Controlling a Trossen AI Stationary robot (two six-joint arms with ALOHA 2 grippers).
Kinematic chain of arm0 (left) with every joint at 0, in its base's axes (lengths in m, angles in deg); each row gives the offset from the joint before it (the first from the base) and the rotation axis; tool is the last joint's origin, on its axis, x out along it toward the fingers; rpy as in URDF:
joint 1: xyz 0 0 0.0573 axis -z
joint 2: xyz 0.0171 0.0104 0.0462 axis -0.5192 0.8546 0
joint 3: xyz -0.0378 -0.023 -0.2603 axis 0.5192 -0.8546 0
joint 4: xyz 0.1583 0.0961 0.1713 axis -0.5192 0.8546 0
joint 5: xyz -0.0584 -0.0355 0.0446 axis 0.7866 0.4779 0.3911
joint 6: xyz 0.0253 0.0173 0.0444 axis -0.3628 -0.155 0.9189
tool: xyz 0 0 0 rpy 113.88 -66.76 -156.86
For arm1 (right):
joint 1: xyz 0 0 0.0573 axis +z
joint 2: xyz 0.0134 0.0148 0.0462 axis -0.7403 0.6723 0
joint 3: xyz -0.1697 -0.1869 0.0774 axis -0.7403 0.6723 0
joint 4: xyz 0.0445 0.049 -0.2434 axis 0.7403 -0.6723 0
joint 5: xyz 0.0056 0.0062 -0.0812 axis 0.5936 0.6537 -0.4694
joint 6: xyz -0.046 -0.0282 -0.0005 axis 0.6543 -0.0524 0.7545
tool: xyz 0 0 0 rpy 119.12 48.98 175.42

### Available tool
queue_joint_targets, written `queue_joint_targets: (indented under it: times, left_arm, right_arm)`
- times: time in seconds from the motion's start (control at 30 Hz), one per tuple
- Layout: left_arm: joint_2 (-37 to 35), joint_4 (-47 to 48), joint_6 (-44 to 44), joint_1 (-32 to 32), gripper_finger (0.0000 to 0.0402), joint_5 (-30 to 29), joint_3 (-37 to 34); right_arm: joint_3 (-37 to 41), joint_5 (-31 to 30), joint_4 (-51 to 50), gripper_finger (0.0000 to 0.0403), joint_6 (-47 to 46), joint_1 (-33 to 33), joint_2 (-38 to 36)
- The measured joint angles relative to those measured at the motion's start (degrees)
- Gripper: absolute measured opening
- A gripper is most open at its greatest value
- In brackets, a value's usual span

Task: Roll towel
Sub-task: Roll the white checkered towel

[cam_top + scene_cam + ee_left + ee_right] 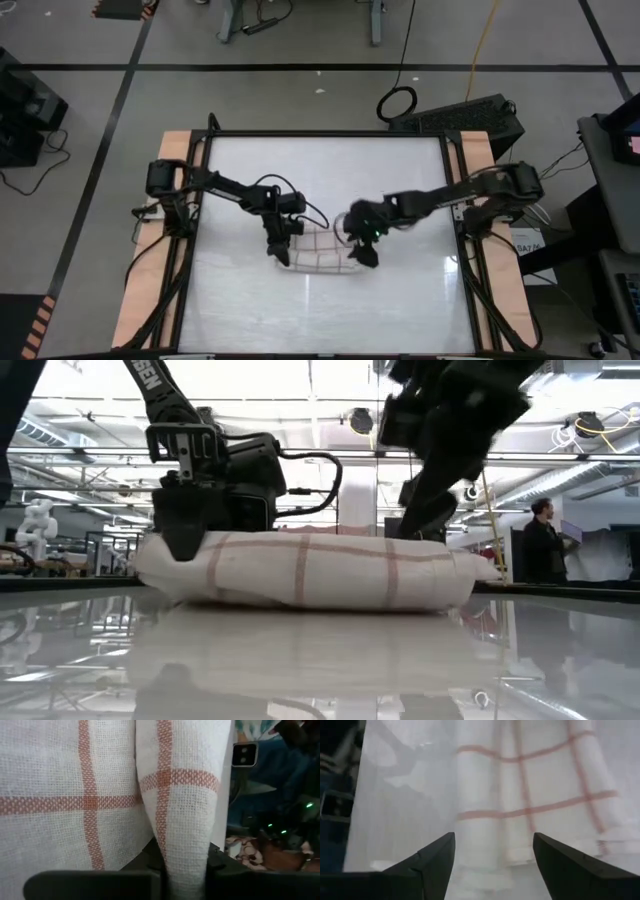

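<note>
Now the left hand is clenched on the towel's left end. Just beside its right end, the right hand hangs released above the tabletop.

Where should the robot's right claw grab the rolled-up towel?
Probably the towel's free end nearest the right gripper, coming down from above. The roll lies flat and low on the table, so open fingers can straddle its thickness. The left gripper already pinches the other end.

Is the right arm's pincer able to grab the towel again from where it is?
Probably yes. The right pincer is open and hangs just above the towel, with nothing between them. The left pincer pinches the far end, out of the way.
</note>
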Motion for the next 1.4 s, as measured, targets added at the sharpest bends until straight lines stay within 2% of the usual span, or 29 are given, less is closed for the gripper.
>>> queue_joint_targets:
  times: [0.2, 0.3, 0.47, 0.63, 0.83, 1.07, 1.17, 1.27, 1.4]
  left_arm:
    - [0.0, 0.0, -1.5, -4.1, 0.005, 1.9, 0.0]
    - [0.0, 0.0, -1.4, -5.3, 0.005, 3.4, 0.0]
    - [0.0, -0.1, -1.2, -5.7, 0.005, 4.5, 0.0]
    - [0.0, -0.2, -1.4, -5.7, 0.005, 4.6, 0.0]
    - [1.2, -0.2, -4.1, -6.0, 0.005, 4.8, 0.1]
    - [1.4, -0.1, -4.2, -5.9, 0.005, 3.8, 0.2]
    - [1.4, -0.1, -4.2, -5.9, 0.005, 3.3, 0.2]
    - [1.4, 0.1, -4.4, -5.9, 0.005, 2.2, 0.1]
    - [1.4, 0.2, -4.5, -5.9, 0.005, 1.8, 0.1]
  right_arm:
    - [-0.1, -16.6, -1.8, 0.0251, 0.4, 11.6, -1.3]
    - [-0.1, -25.1, -1.7, 0.0251, -1.0, 14.9, -0.3]
    - [-0.1, -29.7, -1.7, 0.0277, -1.0, 14.5, 0.0]
    - [-0.1, -29.4, -1.1, 0.03, 4.3, 11.8, 0.9]
    - [-0.1, -22.0, 2.0, 0.0302, 7.9, 9.7, 5.5]
    - [-0.1, -23.8, 2.5, 0.0301, 9.4, 8.7, 6.7]
    - [-0.1, -22.9, 2.2, 0.0296, 10.8, 7.6, 6.7]
    - [-0.1, -19.2, 2.2, 0.0287, 12.0, 6.3, 7.9]
    - [-0.1, -19.3, 2.3, 0.0282, 13.3, 5.9, 9.3]
